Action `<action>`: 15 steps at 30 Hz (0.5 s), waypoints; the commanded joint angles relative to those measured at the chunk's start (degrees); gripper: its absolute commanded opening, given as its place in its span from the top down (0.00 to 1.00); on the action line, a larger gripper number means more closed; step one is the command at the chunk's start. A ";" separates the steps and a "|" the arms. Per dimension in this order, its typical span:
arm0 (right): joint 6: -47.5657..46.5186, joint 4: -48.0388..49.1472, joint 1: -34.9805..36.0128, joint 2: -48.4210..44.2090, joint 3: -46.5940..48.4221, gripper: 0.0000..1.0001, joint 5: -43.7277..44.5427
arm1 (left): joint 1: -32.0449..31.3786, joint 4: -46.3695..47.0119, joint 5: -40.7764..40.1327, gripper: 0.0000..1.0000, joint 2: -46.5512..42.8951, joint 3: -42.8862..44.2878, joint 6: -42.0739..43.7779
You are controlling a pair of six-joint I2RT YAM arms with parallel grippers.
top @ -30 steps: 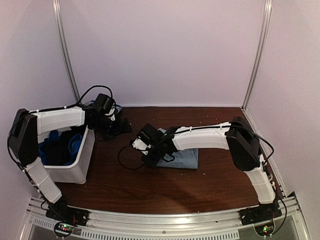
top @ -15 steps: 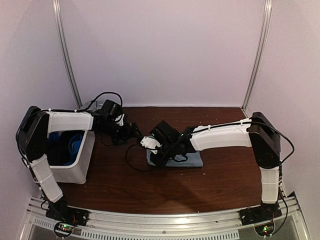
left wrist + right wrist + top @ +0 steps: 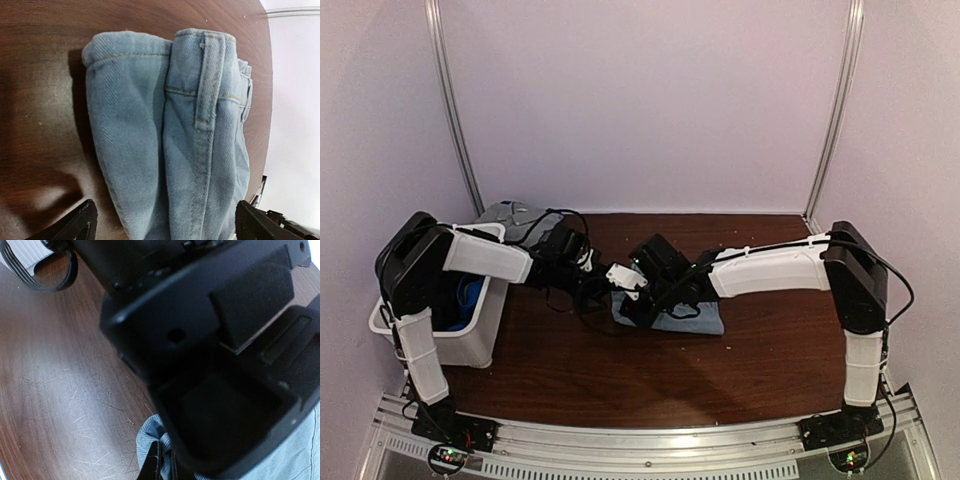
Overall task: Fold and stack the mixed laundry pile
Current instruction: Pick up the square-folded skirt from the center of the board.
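the right wrist view is mostly blocked by the left arm's black housing (image 3: 200,340). one folded denim piece (image 3: 170,135) lies mid-table (image 3: 620,380), its near end cut off in the left wrist view. the left gripper (image 3: 167,227) hangs wide open over it. the right gripper (image 3: 162,465) is closed at its edge, though any pinch is unclear. one white bin (image 3: 485,335) holds royal-blue fabric (image 3: 470,288), half hidden.

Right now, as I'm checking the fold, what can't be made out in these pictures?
Right wrist view: a black housing blocks most; whether the right fingers hold the folded denim is unclear.
Top view: the left arm covers part of the white bin.
Left wrist view: the denim runs past the bottom edge.
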 commanded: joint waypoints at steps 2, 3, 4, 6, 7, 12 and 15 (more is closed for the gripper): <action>0.31 2.66 -0.53 -3.46 -0.52 1.00 -1.36 | -0.87 8.98 2.04 0.02 1.74 -2.25 -8.30; 0.30 2.73 -0.49 -3.55 -0.62 1.00 -1.50 | -1.00 9.88 2.22 0.03 1.84 -2.53 -8.86; 0.29 2.88 -0.49 -3.67 -0.75 1.00 -1.57 | -1.24 11.23 2.34 0.02 1.98 -2.75 -9.46; 0.30 2.85 -0.49 -3.71 -0.72 1.00 -1.75 | -1.53 13.50 2.93 0.02 2.52 -2.76 -10.85; 0.33 2.95 -0.49 -3.75 -0.65 1.00 -1.77 | -1.70 14.25 3.20 0.02 3.23 -2.61 -11.52; 0.43 3.23 -0.70 -4.38 -1.81 1.00 -1.87 | -2.05 23.69 2.91 0.02 3.02 -6.87 -17.57; 0.46 4.20 -1.04 -5.58 -3.38 1.00 -2.11 | -2.45 27.64 2.37 0.02 2.40 -8.54 -18.64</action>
